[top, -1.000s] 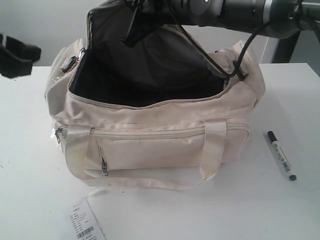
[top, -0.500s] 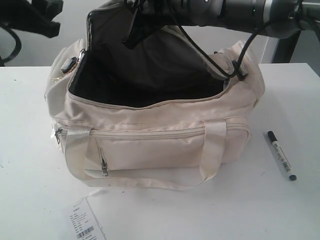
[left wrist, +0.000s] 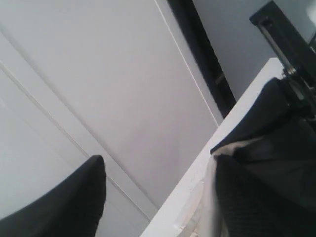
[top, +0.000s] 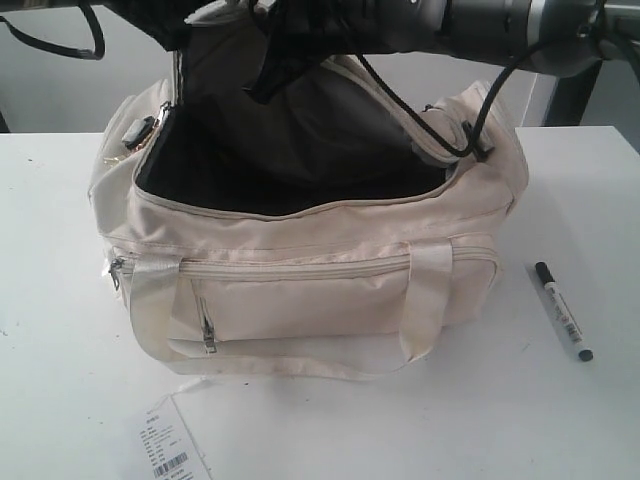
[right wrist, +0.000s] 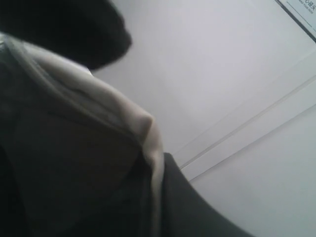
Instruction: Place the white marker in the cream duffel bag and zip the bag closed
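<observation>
The cream duffel bag (top: pixel 300 290) sat mid-counter (top: pixel 60 300). Its top flap (top: pixel 215 70) was hauled upright so the dark-lined mouth gaped, I'd judge to clear a way in. The right end effector (top: pixel 268 55), reaching across from the right edge, was pinched shut on that flap. The left end effector (top: pixel 135 8) hung above the far left corner, and I couldn't tell how its jaws stood. The white marker (top: pixel 562 311) lay untouched near the counter's right edge, apart from the bag.

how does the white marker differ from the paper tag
The white marker is a slim black-capped stick, right of the cream duffel bag; the paper tag is a flat sheet in front of its left end. Both are white with dark print, lying on the table.
</observation>
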Tool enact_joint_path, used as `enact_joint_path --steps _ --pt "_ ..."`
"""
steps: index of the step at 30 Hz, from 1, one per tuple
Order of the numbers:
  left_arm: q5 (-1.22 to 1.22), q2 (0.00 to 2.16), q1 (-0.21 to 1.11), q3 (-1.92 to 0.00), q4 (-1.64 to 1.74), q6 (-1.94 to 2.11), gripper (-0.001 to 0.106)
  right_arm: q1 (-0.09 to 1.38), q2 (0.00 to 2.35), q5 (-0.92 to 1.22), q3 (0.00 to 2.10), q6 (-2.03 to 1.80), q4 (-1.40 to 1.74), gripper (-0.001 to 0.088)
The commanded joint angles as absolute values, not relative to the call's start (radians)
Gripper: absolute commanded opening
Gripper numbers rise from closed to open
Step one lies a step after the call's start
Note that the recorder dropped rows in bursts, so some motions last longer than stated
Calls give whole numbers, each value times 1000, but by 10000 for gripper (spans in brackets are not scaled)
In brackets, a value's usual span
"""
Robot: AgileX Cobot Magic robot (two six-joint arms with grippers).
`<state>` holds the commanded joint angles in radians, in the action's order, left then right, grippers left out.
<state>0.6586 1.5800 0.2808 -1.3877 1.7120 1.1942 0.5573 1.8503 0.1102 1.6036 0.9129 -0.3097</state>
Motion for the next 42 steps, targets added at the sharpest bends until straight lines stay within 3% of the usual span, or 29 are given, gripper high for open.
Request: enact_joint_path --steps 9,23,38,40,42 --pt "651 1646 281 -1412 1708 1197 672 557 1850 103 1604 915 -310 0" --pt "840 1645 281 -1439 1744 1263 672 557 1850 81 1604 919 -310 0" --pt "700 1716 281 -1439 1744 1222 650 557 1850 80 1604 921 -310 0" --pt "684 1716 281 -1439 1744 1211 559 557 1850 70 1604 921 -310 0" --pt "680 1716 281 -1439 1744 1191 337 557 1850 63 1604 921 -310 0"
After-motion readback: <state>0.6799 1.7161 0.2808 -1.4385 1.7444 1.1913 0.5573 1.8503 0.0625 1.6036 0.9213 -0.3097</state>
